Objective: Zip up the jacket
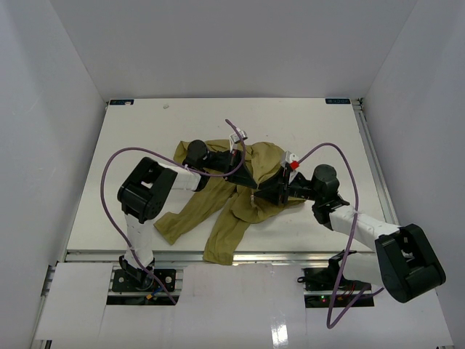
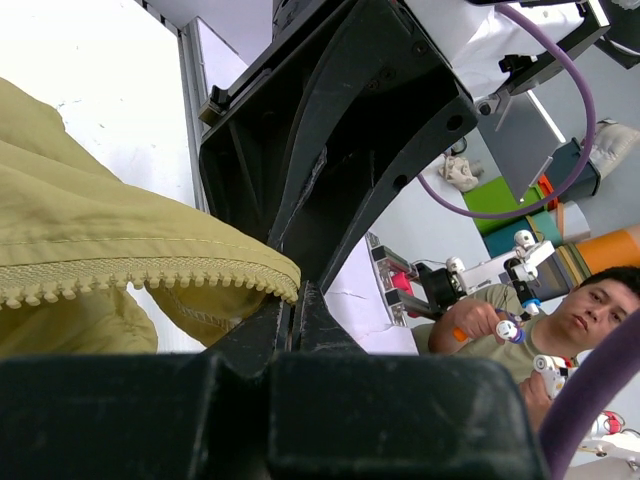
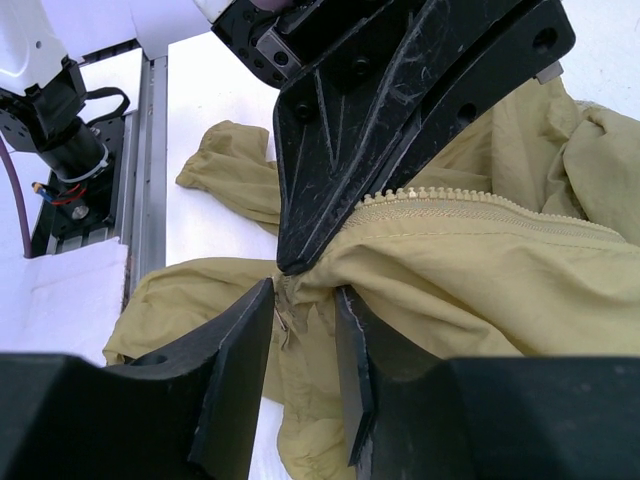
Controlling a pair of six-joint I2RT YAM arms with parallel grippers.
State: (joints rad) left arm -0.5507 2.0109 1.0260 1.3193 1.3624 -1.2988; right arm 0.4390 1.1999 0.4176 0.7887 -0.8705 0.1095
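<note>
Olive-green thin cloth makes up the long-sleeved jacket point(image 1: 221, 233), which lies crumpled in the middle of the white table point(image 1: 327, 138), its 2 sleeves trailing towards the near edge. Both arms reach in over its middle and their tools meet there.

The black left gripper point(image 3: 290, 262) is clamped shut on the jacket's front edge, pinching the hem right at the end of a row of pale zipper teeth point(image 3: 450, 195) and holding that edge lifted off the table. The left wrist view shows the same row running bare along the fold, with no second row meshed into it.

The black right gripper point(image 3: 305, 305) sits just below that pinch point. Its jaws stand apart with a bunched bit of cloth between them, and they do not look clamped on it. Something small hangs in that gap. It may be the zip's slider or the bottom end of the other half, but it is too small and creased over to tell.

I judge the task to be at its start. 1 side of the zip is held and presented, and nothing is zipped. Still to do are finding and gripping the slider side, seating the 2 halves together, then drawing the slider up the full row while the other arm keeps the hem taut.
</note>
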